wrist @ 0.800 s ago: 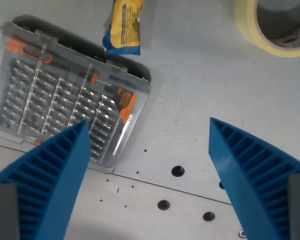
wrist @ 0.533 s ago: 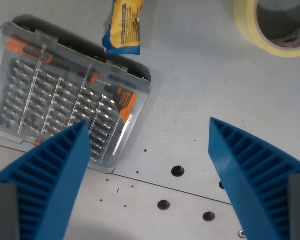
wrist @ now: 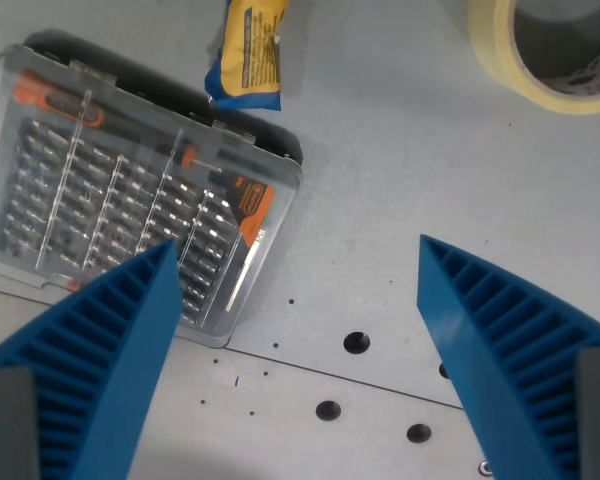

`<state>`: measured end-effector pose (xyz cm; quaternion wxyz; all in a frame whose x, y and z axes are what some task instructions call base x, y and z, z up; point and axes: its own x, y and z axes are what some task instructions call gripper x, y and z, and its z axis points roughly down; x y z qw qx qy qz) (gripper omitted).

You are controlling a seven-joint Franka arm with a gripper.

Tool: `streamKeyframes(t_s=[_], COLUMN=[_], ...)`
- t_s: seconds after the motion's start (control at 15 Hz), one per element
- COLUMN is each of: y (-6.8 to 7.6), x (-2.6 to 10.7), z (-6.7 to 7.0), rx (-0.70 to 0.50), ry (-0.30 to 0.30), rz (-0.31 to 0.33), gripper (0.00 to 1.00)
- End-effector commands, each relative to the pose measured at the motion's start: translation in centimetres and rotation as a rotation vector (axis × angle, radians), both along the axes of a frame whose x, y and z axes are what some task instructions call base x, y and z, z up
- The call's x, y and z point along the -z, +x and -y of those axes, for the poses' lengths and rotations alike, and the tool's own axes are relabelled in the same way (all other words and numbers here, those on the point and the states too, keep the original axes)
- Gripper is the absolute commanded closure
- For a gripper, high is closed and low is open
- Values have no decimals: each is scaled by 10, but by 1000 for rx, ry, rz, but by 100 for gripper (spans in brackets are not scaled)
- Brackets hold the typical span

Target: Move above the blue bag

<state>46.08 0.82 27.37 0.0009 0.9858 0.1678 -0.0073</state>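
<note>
The blue bag (wrist: 248, 55), blue-edged with a yellow printed face, lies at the top of the wrist view, cut off by the top edge. My gripper (wrist: 298, 262) is open and empty, its two blue ribbed fingers (wrist: 110, 360) at the bottom left and bottom right. The bag is well beyond the fingertips, toward the top and a little to the wrist view's left of the gap.
A clear plastic screwdriver-bit case (wrist: 130, 195) lies at the wrist view's left, under the left finger. A roll of beige tape (wrist: 545, 55) sits at the top right. The grey table (wrist: 380, 180) has a seam and several small holes near the bottom.
</note>
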Motion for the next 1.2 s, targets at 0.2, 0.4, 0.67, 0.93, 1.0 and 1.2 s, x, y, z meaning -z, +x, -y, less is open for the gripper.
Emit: streamKeyframes(t_s=[0.2,0.4,0.67,0.93,1.0,1.2], y=[10,19,31,43,45,53], x=[9,18,32,46,50,62], z=[-5,-9,-14,-19,-21,-25], rx=[53,80,114,142,150,170], ry=[-12,-20,-32,-45,-48,-61], rz=[14,8,-5,3,9,19], gripper=[0,0,0,0,0,0])
